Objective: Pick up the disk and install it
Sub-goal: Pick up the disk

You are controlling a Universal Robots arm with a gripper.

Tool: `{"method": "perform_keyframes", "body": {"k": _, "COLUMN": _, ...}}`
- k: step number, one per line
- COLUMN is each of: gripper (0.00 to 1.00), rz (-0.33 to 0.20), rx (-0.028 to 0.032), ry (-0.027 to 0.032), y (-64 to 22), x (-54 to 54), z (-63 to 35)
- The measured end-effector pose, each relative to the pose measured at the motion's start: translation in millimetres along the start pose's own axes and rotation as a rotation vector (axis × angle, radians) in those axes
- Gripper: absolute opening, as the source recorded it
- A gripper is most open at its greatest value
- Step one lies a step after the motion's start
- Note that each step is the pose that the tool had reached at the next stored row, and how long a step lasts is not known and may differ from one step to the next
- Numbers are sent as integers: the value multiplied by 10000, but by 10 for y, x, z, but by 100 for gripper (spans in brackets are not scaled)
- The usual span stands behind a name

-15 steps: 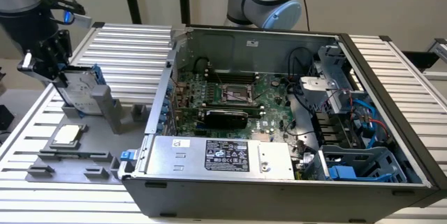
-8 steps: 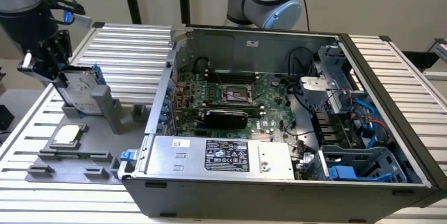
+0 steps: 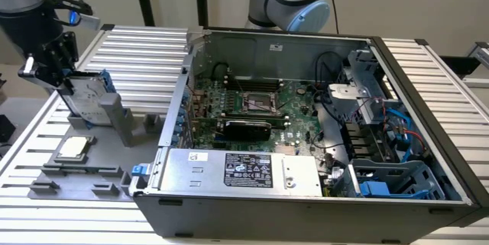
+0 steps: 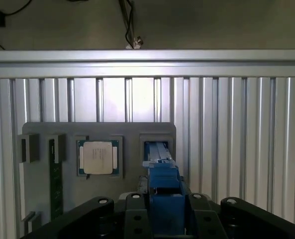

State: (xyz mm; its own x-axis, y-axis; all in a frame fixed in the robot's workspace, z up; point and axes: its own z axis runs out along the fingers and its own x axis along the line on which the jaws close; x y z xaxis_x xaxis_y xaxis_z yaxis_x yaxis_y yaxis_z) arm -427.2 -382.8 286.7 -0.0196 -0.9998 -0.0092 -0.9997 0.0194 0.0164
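The disk (image 3: 90, 99) is standing on edge in the upright slot of the grey fixture (image 3: 84, 165), off to the exterior view's left of the open computer case (image 3: 306, 213). It is showing as a flat silver-grey slab with a pale label face and blue carrier rails running along its edges. In the wrist view its blue carrier end (image 4: 162, 179) is rising out of the slot straight toward the camera.

The gripper (image 3: 65, 82) is sitting on the upper end of the disk. In the wrist view the black gripper (image 4: 163, 215) is flanking the blue carrier on both sides with no gap showing, so I am judging it to be clamped onto the disk. Whether the disk is lifting clear of the slot I cannot tell; its lower part is looking seated in the fixture.

So the pick-up is looking to be at the grasping stage, and the installing is not yet done: the disk is well apart from the case, and the blue-and-grey drive cage (image 3: 397, 179) at the case's near corner is waiting without it.

A small square chip (image 3: 74, 146) is lying flat in its own pocket on the fixture, just beside the disk's slot, and the whole fixture is resting on the slatted aluminium table (image 3: 145, 44).
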Motion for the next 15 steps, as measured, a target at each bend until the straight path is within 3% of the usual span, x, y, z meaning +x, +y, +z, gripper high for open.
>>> {"method": "perform_keyframes", "body": {"k": 4, "gripper": 0, "rz": 0, "rx": -1, "ry": 0, "y": 2, "x": -1, "z": -107}}
{"method": "perform_keyframes", "body": {"k": 15, "gripper": 0, "rz": -1, "rx": -2, "ry": 0, "y": 1, "x": -6, "z": -600}}
